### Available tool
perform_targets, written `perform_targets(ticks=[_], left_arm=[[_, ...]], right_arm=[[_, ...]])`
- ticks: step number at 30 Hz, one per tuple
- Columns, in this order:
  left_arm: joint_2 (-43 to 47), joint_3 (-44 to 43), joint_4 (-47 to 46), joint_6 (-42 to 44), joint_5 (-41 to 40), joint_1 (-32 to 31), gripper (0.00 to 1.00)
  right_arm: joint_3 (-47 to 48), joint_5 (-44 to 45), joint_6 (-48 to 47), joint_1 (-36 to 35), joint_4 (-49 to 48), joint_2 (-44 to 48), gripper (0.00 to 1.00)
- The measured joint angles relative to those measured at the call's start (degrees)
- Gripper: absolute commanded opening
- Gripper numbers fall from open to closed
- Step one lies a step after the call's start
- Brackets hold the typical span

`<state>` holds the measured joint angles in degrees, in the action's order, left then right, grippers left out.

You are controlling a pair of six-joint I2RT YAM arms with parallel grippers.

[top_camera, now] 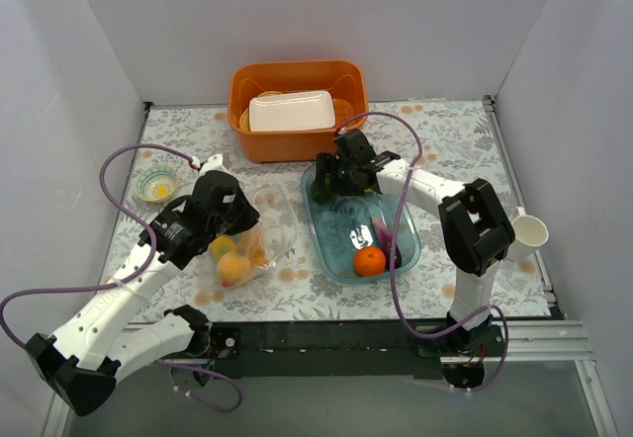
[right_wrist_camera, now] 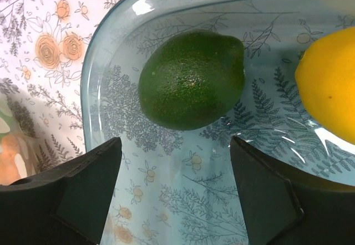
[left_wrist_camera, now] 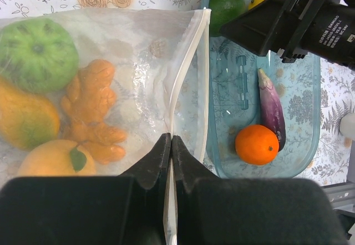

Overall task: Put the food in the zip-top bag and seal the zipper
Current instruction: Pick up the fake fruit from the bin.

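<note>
The flowered tabletop [top_camera: 445,140] carries an orange bin [top_camera: 297,146] at the middle of its far edge. The blue tray [left_wrist_camera: 302,106] lies nearer the near edge, a little right of centre. Just beside it, toward the left edge, lies the zip-top bag [left_wrist_camera: 138,62], with its mouth turned to the tray.

Some food is already inside the bag: a green fruit [left_wrist_camera: 36,54], a mango [left_wrist_camera: 25,117], an orange citrus [left_wrist_camera: 52,159] and a ginger-shaped piece [left_wrist_camera: 91,112]. In the tray I see a lime [right_wrist_camera: 191,78], a lemon [right_wrist_camera: 327,84], an orange [left_wrist_camera: 257,144] and an eggplant [left_wrist_camera: 270,106].

The left end effector [left_wrist_camera: 171,142] is clenched on the zipper [left_wrist_camera: 186,67], pinching the thin strip. The right end effector [right_wrist_camera: 176,151] is spread wide and grasps nothing; it hovers over the tray with the lime just ahead of it.

I think the lime is the next piece, and it is round on a smooth tray, so an off-centre squeeze could make it roll away. The pinch on the zipper is also narrow. If a piece bumps the mouth, the strip may slip out and the mouth may fall shut.
</note>
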<state>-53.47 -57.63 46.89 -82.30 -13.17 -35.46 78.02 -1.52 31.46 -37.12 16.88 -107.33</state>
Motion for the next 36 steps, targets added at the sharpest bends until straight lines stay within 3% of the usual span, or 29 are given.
perform_targets(ticks=[17, 24, 26, 31, 36], left_arm=[[-0.42, -0.24, 2.56, -1.05, -1.27, 0.00, 0.00], [0.04, -0.24, 3.06, -1.07, -1.40, 0.00, 0.00], [0.07, -0.24, 3.17, -1.07, -1.42, 0.00, 0.00], [-0.02, -0.24, 3.02, -1.07, -1.16, 0.00, 0.00], [-0.87, -0.24, 2.29, -1.05, -0.90, 0.00, 0.00]], right_arm=[[2.89, 5.99, 1.31, 0.04, -4.90, -4.52, 0.85], [3.34, 6.12, 1.27, 0.04, -4.63, -7.37, 0.69], [2.69, 6.21, 1.11, 0.04, -5.05, -7.04, 0.64], [-3.63, 6.62, 0.39, 0.04, -5.81, -2.16, 0.62], [-8.61, 6.67, -1.64, 0.02, -4.17, 3.72, 0.70]])
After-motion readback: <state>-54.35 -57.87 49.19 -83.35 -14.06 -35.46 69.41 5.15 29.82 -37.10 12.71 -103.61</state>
